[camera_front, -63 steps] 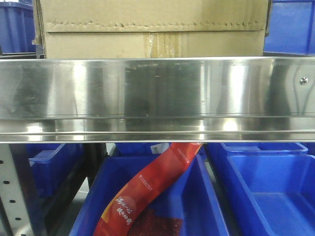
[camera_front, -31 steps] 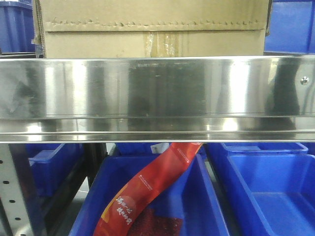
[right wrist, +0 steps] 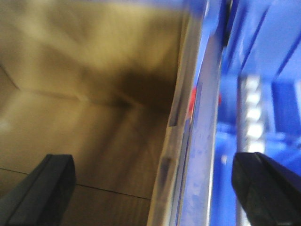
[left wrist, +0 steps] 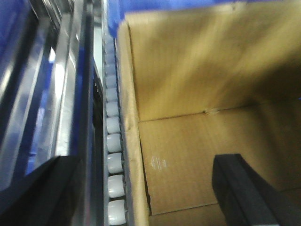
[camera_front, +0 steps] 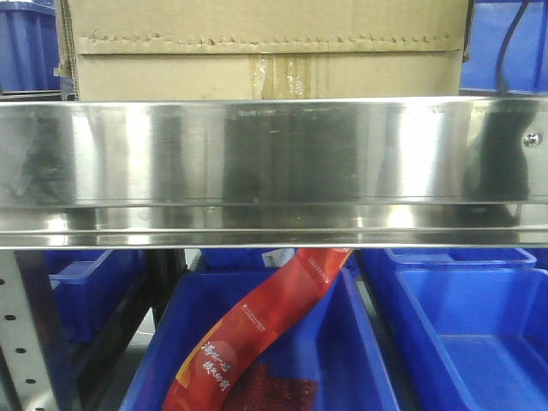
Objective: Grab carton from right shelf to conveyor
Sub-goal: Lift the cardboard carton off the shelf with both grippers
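Note:
The carton (camera_front: 171, 73) is plain brown cardboard with a jagged tape strip. It stands on the shelf behind the shiny steel rail (camera_front: 274, 154). In the left wrist view my left gripper (left wrist: 148, 193) is open, its black fingers (left wrist: 249, 188) set either side of the left edge of the carton (left wrist: 197, 94). In the right wrist view my right gripper (right wrist: 157, 188) is open too, straddling the right edge of the carton (right wrist: 84, 94). Neither gripper holds anything. The conveyor is out of view.
White rollers (left wrist: 114, 141) run along the carton's left side. A blue bin (right wrist: 277, 56) stands close on its right. Below the rail are blue bins (camera_front: 479, 342), a red packet (camera_front: 257, 330) and a perforated upright (camera_front: 21, 334). A black cable (camera_front: 512, 43) hangs at top right.
A black cable has come into the front view at the top right. Dark reflections on the steel rail have grown and shifted. The carton has stayed on the shelf.

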Motion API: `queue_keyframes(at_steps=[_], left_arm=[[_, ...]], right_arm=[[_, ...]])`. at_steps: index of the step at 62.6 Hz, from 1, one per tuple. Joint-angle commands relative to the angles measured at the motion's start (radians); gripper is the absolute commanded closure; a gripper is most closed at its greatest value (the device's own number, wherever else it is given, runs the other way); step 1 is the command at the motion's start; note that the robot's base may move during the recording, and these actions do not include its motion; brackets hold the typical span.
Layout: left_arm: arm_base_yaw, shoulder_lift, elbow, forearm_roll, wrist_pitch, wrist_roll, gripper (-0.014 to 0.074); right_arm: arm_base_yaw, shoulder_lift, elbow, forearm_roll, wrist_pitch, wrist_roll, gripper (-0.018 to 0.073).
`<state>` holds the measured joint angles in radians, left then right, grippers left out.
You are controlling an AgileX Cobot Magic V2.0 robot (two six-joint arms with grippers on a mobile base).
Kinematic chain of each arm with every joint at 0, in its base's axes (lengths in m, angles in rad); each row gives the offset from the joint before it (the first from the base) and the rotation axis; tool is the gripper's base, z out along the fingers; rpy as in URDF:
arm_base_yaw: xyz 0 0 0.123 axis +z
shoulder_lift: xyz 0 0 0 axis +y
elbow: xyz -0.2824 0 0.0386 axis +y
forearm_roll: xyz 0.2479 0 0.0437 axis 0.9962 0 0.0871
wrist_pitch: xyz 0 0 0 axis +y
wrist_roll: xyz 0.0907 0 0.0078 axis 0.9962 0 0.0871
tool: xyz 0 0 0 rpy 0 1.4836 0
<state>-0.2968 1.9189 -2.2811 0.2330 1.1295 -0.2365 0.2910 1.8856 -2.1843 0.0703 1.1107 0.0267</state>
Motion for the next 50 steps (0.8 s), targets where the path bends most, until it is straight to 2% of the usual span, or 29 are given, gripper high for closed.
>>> queue_keyframes(at_steps=[1, 8, 12, 17, 21, 25, 28, 32, 37, 50], left_arm=[[0.004, 0.013, -0.009, -0.003, -0.023, -0.008, 0.0132], [0.004, 0.034, -0.009, -0.003, -0.021, -0.008, 0.0132], [0.004, 0.044, -0.009, -0.003, -0.019, -0.008, 0.0132], [0.004, 0.047, -0.009, -0.005, -0.019, -0.008, 0.0155], [0.004, 0.048, -0.009, -0.007, -0.017, -0.008, 0.023], [0.004, 0.051, -0.009, -0.007, -0.01, -0.008, 0.0364], [0.008, 0.054, -0.009, -0.007, 0.001, -0.008, 0.0493], [0.012, 0.057, -0.009, -0.019, 0.017, -0.008, 0.0643], [0.021, 0.064, -0.009, -0.03, 0.043, -0.008, 0.0592], [0.024, 0.059, -0.027, -0.036, 0.092, -0.008, 0.0614]], right_arm=[[-0.007, 0.015, -0.011, -0.008, -0.026, 0.002, 0.0001], [-0.011, 0.035, -0.011, -0.008, -0.026, 0.002, 0.0003], [-0.011, 0.04, -0.011, -0.008, -0.026, 0.002, 0.0044], [-0.011, 0.043, -0.011, -0.008, -0.026, 0.002, 0.0195], [-0.011, 0.043, -0.011, -0.008, -0.026, 0.002, 0.0349], [-0.011, 0.043, -0.011, -0.008, -0.02, 0.002, 0.0551], [-0.011, 0.043, -0.011, -0.008, -0.015, 0.002, 0.0648], [-0.011, 0.045, -0.011, -0.008, -0.011, 0.002, 0.0624], [-0.011, 0.045, -0.011, -0.009, -0.011, 0.002, 0.0627], [-0.011, 0.024, -0.011, -0.009, -0.007, 0.002, 0.0627]])
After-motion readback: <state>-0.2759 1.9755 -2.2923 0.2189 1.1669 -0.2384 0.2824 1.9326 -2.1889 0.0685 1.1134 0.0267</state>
